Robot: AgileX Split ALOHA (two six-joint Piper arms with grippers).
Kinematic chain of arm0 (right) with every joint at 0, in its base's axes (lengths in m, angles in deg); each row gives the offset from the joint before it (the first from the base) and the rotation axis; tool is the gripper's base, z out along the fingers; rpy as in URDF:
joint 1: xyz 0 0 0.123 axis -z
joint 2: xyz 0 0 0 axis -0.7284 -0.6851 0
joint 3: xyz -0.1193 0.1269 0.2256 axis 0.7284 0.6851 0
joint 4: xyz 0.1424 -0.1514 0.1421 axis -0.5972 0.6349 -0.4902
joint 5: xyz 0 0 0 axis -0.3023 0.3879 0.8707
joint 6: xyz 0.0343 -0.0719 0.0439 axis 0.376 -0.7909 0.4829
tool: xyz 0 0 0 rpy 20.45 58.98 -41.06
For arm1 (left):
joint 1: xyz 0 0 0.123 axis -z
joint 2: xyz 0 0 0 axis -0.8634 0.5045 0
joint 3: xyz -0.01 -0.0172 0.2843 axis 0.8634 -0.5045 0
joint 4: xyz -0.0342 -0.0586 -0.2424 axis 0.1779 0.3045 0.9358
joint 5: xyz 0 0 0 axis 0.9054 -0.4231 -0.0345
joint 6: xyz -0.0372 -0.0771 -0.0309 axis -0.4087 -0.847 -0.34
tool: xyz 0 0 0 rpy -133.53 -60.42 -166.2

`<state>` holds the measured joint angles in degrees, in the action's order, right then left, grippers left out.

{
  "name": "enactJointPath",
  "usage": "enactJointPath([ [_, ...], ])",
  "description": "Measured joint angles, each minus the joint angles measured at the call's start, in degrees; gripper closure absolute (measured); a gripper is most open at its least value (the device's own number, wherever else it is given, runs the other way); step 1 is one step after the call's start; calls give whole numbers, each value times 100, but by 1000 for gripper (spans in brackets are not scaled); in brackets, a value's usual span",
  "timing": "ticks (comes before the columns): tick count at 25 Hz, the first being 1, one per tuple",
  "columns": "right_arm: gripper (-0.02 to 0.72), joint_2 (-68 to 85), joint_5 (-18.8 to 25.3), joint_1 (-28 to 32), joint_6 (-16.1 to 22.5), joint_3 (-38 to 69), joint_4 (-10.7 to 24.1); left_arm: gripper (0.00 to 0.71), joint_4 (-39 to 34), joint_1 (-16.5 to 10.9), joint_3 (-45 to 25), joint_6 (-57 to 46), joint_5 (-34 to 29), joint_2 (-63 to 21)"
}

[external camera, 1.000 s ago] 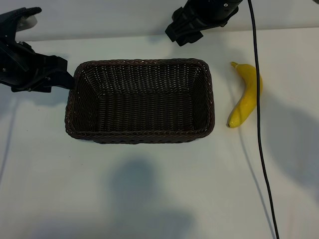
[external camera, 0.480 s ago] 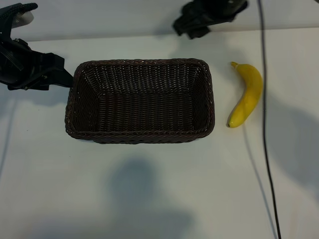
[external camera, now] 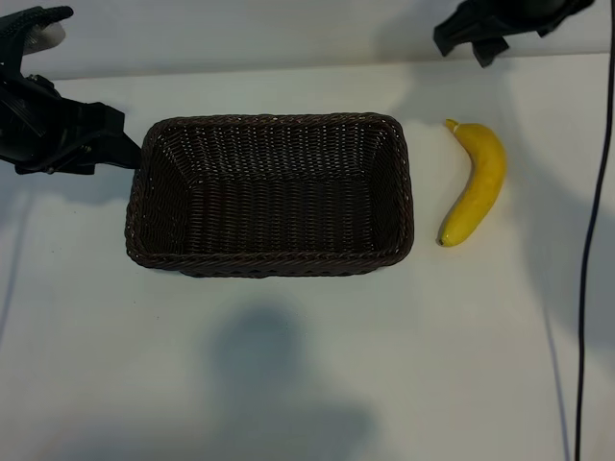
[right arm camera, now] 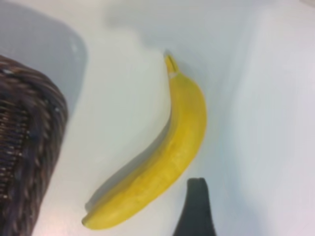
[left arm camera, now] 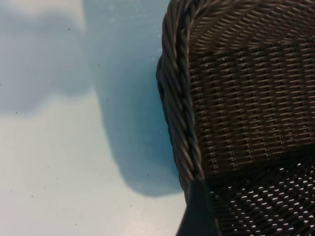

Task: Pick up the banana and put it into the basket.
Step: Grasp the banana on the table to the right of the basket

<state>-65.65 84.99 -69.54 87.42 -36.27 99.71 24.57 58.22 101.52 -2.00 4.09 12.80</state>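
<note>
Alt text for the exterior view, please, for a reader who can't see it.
A yellow banana lies on the white table just right of an empty dark wicker basket. The right gripper hangs above the banana's stem end; the left gripper sits at the basket's left rim.
</note>
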Motion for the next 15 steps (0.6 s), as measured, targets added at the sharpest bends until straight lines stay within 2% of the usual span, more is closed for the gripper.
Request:
enactJointPath([
  [6,111,-318,-220,221,-180,459,-529,114,0,0,0,0,-6,0],
  [10,111,-545,-479,221,-192,621,-671,114,0,0,0,0,-11,0],
  [15,111,-785,-734,221,30,634,-690,114,0,0,0,0,-21,0],
])
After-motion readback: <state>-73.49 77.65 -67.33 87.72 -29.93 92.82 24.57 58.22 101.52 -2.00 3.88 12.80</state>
